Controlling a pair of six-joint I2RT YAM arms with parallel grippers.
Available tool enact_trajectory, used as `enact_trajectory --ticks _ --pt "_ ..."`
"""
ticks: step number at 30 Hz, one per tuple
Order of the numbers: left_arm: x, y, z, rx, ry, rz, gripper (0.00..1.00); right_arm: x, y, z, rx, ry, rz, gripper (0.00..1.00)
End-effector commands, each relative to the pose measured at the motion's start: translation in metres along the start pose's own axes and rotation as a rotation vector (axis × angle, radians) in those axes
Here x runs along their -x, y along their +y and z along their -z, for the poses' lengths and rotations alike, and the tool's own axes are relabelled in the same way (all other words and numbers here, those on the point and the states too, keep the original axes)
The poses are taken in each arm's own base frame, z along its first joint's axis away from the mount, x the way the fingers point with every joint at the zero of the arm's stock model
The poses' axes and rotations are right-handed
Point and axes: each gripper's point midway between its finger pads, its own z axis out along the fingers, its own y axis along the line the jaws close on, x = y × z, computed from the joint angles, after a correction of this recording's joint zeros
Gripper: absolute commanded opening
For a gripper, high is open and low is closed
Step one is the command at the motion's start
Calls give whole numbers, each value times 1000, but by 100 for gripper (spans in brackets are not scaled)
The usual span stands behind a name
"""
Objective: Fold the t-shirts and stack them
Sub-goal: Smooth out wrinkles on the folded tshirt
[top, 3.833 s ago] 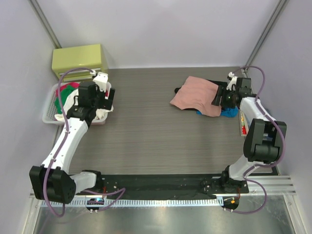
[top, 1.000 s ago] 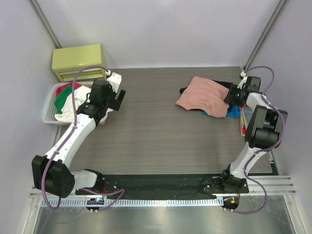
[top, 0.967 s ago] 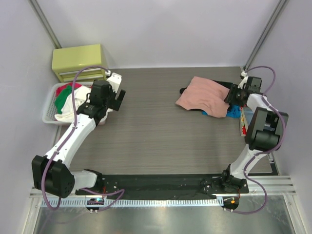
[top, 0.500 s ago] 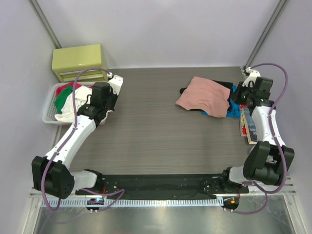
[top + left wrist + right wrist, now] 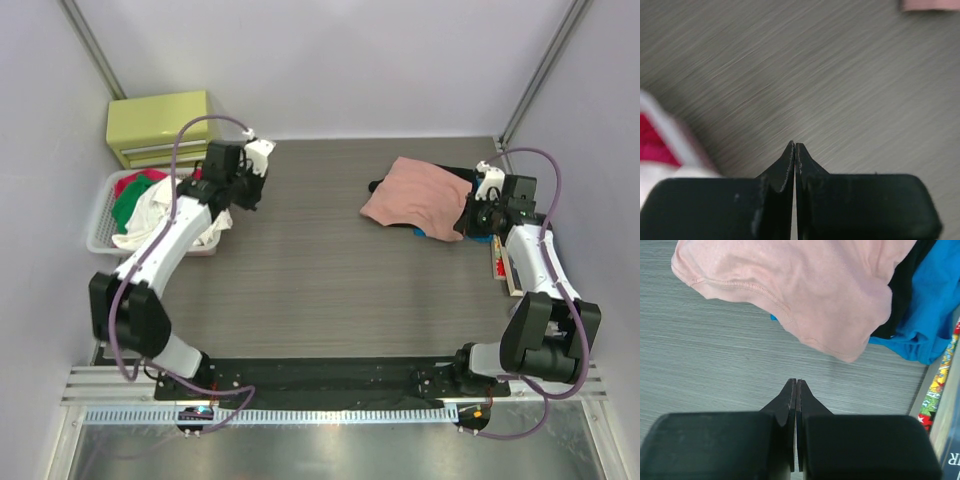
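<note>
A folded salmon-pink t-shirt (image 5: 418, 198) lies at the table's back right, on top of a black t-shirt (image 5: 452, 173) and a blue cloth (image 5: 482, 232). In the right wrist view the pink t-shirt (image 5: 805, 285) fills the top, with the black t-shirt (image 5: 905, 295) and the blue cloth (image 5: 932, 305) peeking out to its right. My right gripper (image 5: 476, 218) (image 5: 796, 381) is shut and empty, over bare table just short of the pink hem. My left gripper (image 5: 244, 192) (image 5: 794, 144) is shut on nothing above the table, beside the basket.
A white basket (image 5: 100, 238) of white, green and red clothes stands at the left; its rim (image 5: 670, 132) shows blurred in the left wrist view. A yellow-green drawer box (image 5: 160, 125) sits behind it. Books (image 5: 503, 268) (image 5: 940, 385) lie along the right edge.
Both grippers have closed with nothing in them. The left arm swung away from the basket, back and right. The right wrist moved a little to the front.
</note>
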Motion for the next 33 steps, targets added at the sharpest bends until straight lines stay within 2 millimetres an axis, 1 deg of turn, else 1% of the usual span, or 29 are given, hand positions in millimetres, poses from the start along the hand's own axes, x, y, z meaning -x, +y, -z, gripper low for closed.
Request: enact_trajectory --ticks 1,2,3,4,6,7,10,11,12,14,16,19,20,21,22,23,24,25,26,27,28,30,31,33 --pt "21 -95 -3 -539 85 116 0 34 -1 22 -51 -104 73 1" --pt "28 -98 -17 -546 104 103 0 32 -2 23 -57 -103 74 1" --pt "27 -111 -21 -535 126 53 0 33 -2 26 -66 -112 78 1" --pt "31 -97 -33 -405 113 5 0 31 -2 27 -67 -112 79 1" --pt "39 -95 -37 -311 79 -4 1 27 -3 28 -79 -109 79 1" --pt "45 -83 -40 -228 59 41 4 28 -4 29 -87 -115 83 1" --pt "50 -61 -40 -94 46 45 33 26 -6 27 -98 -109 69 1" --pt "48 -50 -43 -36 36 30 44 29 -5 26 -93 -113 69 12" --pt "53 -42 -37 6 10 24 56 29 -1 23 -81 -107 66 21" --pt "48 -40 -36 21 0 18 62 31 6 17 -63 -85 88 41" --pt "43 -41 -36 16 9 14 64 33 11 13 -68 -74 99 46" --pt "36 -42 -42 9 24 -9 66 39 5 7 -81 -76 63 51" --pt "41 -40 -45 17 -3 -17 66 39 4 2 -79 -70 54 52" --pt "40 -43 -49 -4 -6 -27 67 38 3 -2 -75 -65 50 53" --pt "47 -44 -50 -15 -18 -30 68 42 4 -5 -68 -74 49 55" --pt "49 -51 -54 -58 -19 -27 68 43 2 -7 -71 -70 33 56" --pt "48 -67 -55 -151 2 -14 69 40 -2 -15 -71 -46 21 56" --pt "55 -70 -66 -180 10 -6 69 44 -4 -16 -77 -51 15 57" --pt "55 -70 -70 -192 22 15 69 45 -8 -17 -91 -52 -5 57" --pt "56 -77 -72 -233 33 36 69 47 -9 -17 -94 -59 -5 57" --pt "61 -75 -81 -225 37 48 69 48 -10 -16 -100 -70 -1 57" --pt "64 -68 -91 -184 34 63 69 52 -9 -10 -107 -95 13 57" --pt "71 -63 -94 -152 21 79 69 49 -9 -9 -110 -93 14 57" --pt "67 -63 -107 -146 34 92 70 47 -14 -7 -144 -90 24 57"
